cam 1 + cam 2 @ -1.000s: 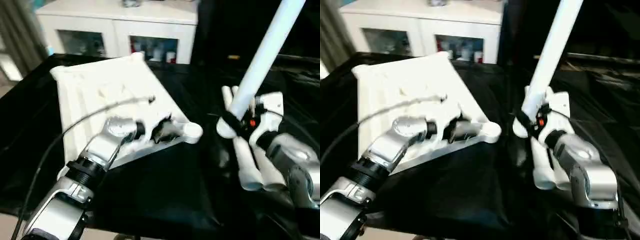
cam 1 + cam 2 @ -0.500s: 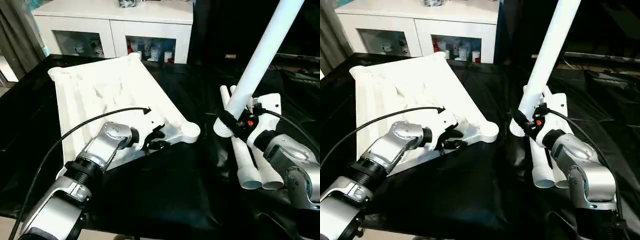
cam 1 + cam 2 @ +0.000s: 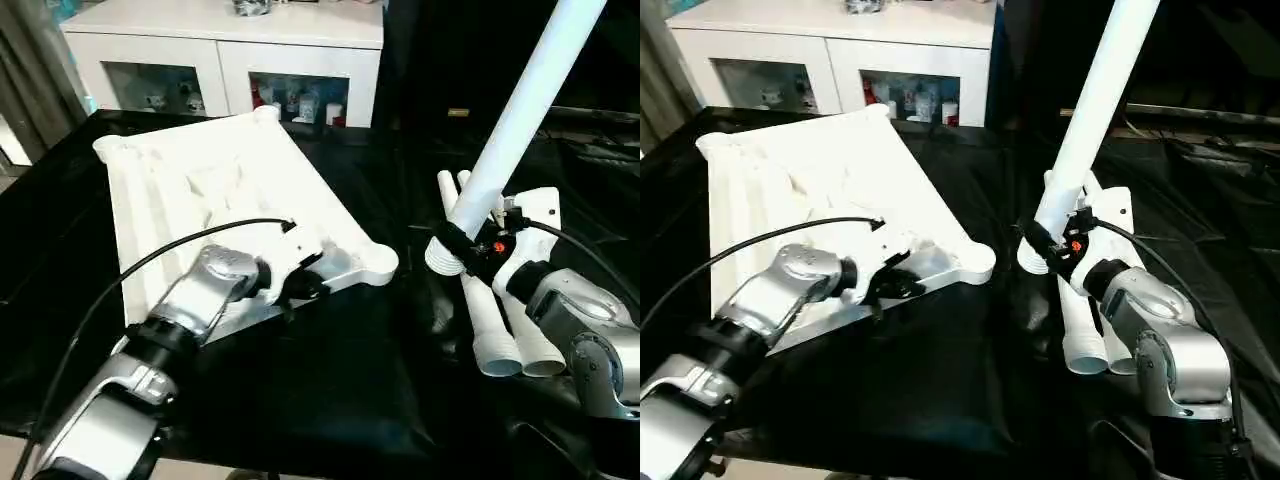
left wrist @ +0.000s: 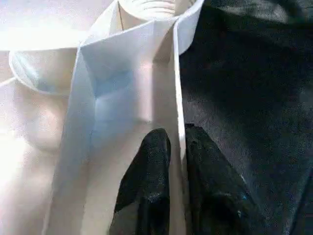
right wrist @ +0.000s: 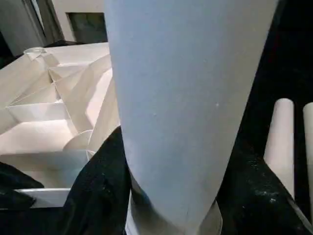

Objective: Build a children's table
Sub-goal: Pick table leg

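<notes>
The tabletop [image 3: 215,205] lies ribbed side up on the left half of the black-covered bench [image 3: 340,380], one round corner socket [image 3: 380,262] pointing toward the middle. My left tool [image 4: 172,161] is pinched on the tabletop's thin edge wall near that socket, one finger on each side of it. My right tool [image 3: 462,246] is clamped around one leg [image 3: 525,110] near its lower end, holding it tilted, top leaning away to the right, its base hanging just right of the socket and apart from it. Two more legs [image 3: 500,320] lie side by side on the bench under my right arm: three legs, one tabletop. Behind the bench stands a white cabinet [image 3: 230,45] with small items behind its glass doors.
</notes>
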`<state>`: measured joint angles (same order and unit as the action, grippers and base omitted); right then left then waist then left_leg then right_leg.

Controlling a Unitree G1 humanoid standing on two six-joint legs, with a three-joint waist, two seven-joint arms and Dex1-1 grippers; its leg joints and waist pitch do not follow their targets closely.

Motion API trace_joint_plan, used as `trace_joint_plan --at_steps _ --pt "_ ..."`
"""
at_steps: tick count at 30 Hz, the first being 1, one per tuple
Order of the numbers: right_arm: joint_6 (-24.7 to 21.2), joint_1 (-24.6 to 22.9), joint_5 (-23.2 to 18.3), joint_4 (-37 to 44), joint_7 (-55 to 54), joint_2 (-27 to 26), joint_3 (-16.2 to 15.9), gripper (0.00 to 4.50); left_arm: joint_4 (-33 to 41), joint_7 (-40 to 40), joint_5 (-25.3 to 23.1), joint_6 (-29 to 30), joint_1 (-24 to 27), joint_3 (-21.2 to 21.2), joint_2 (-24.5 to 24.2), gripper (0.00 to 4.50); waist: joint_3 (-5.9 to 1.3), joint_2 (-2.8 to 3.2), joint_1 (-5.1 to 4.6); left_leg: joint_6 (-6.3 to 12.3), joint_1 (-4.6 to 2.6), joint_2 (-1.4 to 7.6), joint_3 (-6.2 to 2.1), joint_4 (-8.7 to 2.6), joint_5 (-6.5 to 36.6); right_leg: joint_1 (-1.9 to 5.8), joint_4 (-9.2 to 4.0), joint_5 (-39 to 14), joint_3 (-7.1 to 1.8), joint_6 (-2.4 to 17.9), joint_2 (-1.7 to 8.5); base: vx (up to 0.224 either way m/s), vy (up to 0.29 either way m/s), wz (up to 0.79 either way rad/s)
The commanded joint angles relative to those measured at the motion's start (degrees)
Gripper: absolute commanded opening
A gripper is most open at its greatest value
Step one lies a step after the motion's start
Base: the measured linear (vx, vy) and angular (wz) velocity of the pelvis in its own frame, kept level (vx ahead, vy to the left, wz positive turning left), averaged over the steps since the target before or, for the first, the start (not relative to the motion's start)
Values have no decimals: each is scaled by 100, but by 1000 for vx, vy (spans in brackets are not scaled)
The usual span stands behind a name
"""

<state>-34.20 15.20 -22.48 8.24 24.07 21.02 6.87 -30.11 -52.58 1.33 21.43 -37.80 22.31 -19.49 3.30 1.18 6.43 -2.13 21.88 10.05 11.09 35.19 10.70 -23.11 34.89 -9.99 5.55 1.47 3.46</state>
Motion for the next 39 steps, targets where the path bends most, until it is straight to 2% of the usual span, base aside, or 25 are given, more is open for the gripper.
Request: trace_joint_plan --at_steps 1,2,4,5,7,8,11,12,15,17,19,22,27,34,39 --pt "82 55 12 -22 25 10 -6 193 74 -40 -81 43 37 -34 -80 36 -404 -28 9 85 -127 357 -207 -435 1050 284 -515 -1765 -375 774 613 0 0 0" --pt "95 74 20 -58 44 7 -21 193 118 -46 -87 61 80 -35 -105 30 -404 -53 5 86 -130 358 -205 -438 1055 285 -517 -1790 -374 765 612 0 0 0" --pt "107 102 24 -99 67 -1 -36 193 167 -41 -51 99 112 -85 -106 13 -400 -41 7 84 -129 355 -205 -436 1061 282 -526 -1899 -373 734 620 0 0 0" --pt "110 116 26 -116 82 -3 -49 193 191 -41 -32 108 121 -109 -107 5 -398 -76 1 90 -123 353 -202 -436 1054 287 -527 -1913 -373 725 620 0 0 0" --pt "113 161 31 -173 126 -12 -93 193 256 -43 36 99 146 -182 -100 1 -395 -56 4 100 -131 353 -203 -435 1051 273 -538 -2012 -369 699 620 0 0 0" --pt "111 175 34 -190 153 -11 -120 193 291 -75 61 50 164 -192 -106 1 -392 -78 -1 104 -132 349 -199 -435 1063 269 -544 -2048 -367 687 614 0 0 0" --pt "105 211 26 -232 230 -10 -182 193 464 -242 164 -83 259 -215 -149 1 -395 -68 5 106 -116 361 -214 -447 1037 279 -532 -2052 -369 642 624 0 0 0" --pt "112 222 26 -254 250 -9 -203 193 614 -352 212 -132 350 -220 -201 0 -397 -58 7 98 -137 366 -210 -444 1048 259 -529 -2024 -373 656 621 0 0 0" --pt "122 226 21 -287 283 5 -208 193 861 -478 187 -358 544 -173 -340 0 -397 -61 4 96 -117 370 -206 -451 990 266 -502 -1859 -384 705 621 0 0 0" --pt "118 228 8 -301 293 8 -193 193 938 -488 153 -358 598 -158 -378 56 -401 -62 5 99 -125 373 -199 -448 971 260 -494 -1805 -390 720 615 0 0 0" --pt "114 223 -1 -312 313 7 -178 193 1024 -478 123 -346 639 -156 -389 56 -397 -64 10 82 -128 375 -196 -451 987 261 -487 -1766 -390 747 614 0 0 0" --pt "106 190 1 -284 340 -15 -205 193 1019 -386 5 -254 573 -80 -362 86 -385 -68 8 72 -129 367 -195 -454 1033 263 -503 -1895 -388 716 616 0 0 0" --pt "95 187 -13 -252 334 -48 -245 193 910 -387 -32 -342 508 -58 -310 89 -385 -67 -2 63 -128 359 -200 -452 1055 262 -534 -2081 -385 611 616 0 0 0" --pt "92 167 -20 -220 325 -92 -269 193 820 -316 -64 -361 510 -133 -270 89 -398 -55 -1 73 -124 366 -200 -449 996 266 -501 -1820 -387 702 610 0 0 0" --pt "90 178 -21 -223 333 -109 -286 193 855 -366 -1 -417 578 -217 -297 89 -396 -71 -2 81 -126 362 -198 -448 1010 266 -507 -1888 -386 687 613 0 0 0"
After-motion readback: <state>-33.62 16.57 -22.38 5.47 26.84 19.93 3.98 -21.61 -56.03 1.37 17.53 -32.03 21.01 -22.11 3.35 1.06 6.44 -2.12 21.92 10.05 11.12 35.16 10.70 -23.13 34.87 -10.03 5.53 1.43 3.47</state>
